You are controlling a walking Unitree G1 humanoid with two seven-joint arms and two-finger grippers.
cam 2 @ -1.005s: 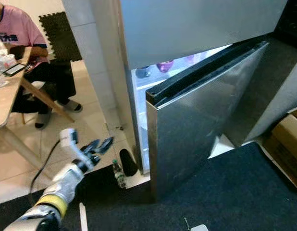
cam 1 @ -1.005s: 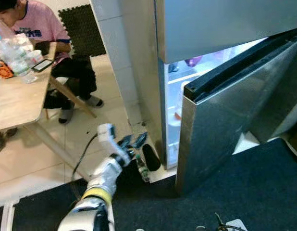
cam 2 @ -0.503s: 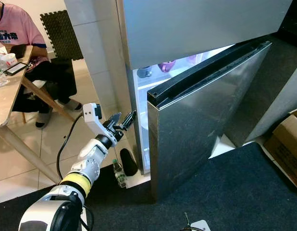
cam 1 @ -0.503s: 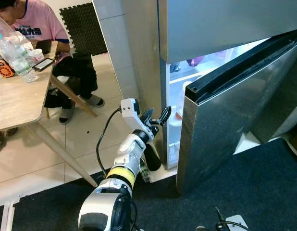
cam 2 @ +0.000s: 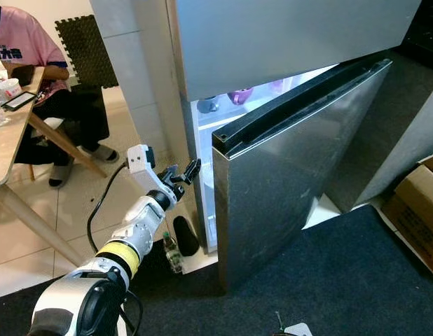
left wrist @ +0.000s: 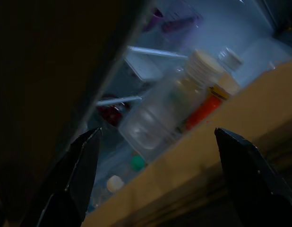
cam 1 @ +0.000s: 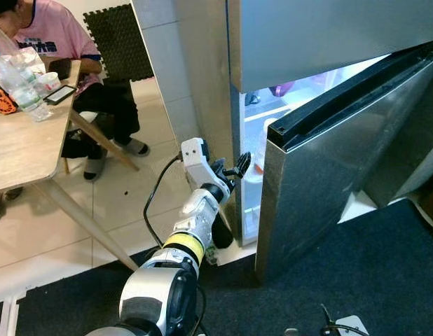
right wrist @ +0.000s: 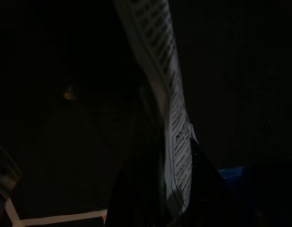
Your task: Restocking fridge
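The steel fridge has its lower door [cam 1: 328,175] standing partly open, and the lit inside [cam 1: 253,133] shows through the gap. My left gripper [cam 1: 232,168] is raised at the hinge-free edge of that gap, open and holding nothing. In the left wrist view its fingertips [left wrist: 77,175] frame the shelves, where a clear bottle with a white cap [left wrist: 169,109] lies beside an orange item [left wrist: 205,106]. The right wrist view is very dark, with a white printed label strip [right wrist: 176,142] running close before the camera.
A person in a pink shirt [cam 1: 55,35] sits at a wooden table [cam 1: 27,147] with bottles and a phone on it. A small bottle [cam 1: 211,252] and a black object [cam 1: 222,234] lie at the fridge's foot. A cardboard box [cam 2: 416,210] sits right.
My left arm has risen from near the floor to the fridge opening and edged closer to the gap. Its gripper stays open.
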